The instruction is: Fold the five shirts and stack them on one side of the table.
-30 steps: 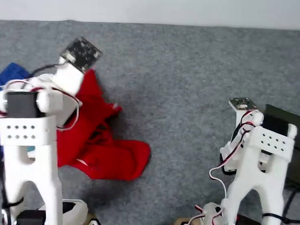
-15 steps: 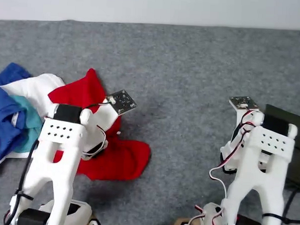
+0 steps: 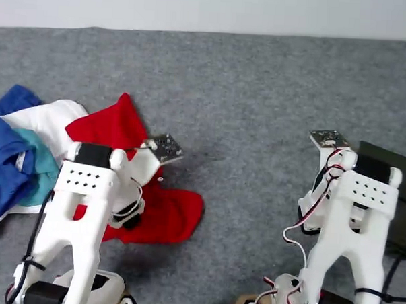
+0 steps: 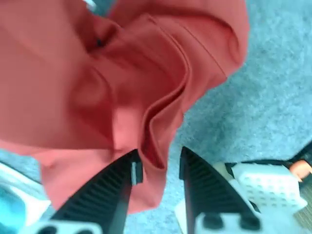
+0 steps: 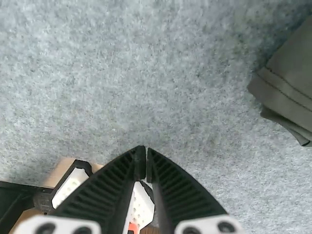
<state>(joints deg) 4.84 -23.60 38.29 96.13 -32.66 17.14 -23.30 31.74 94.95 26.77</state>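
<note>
Left wrist view | left jaws parted, red shirt [image 4: 73,73] between | right jaws closed

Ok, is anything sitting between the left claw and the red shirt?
Nothing visible. The left claw is open right over the red shirt, with a raised fold of the fabric at the gap between its fingers.

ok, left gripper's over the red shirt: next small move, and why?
Probably shut the left gripper on the red shirt: its jaws stand open with a raised fold of the fabric between them, so closing should catch it. The right gripper is shut over bare carpet, away from the shirt.
</note>
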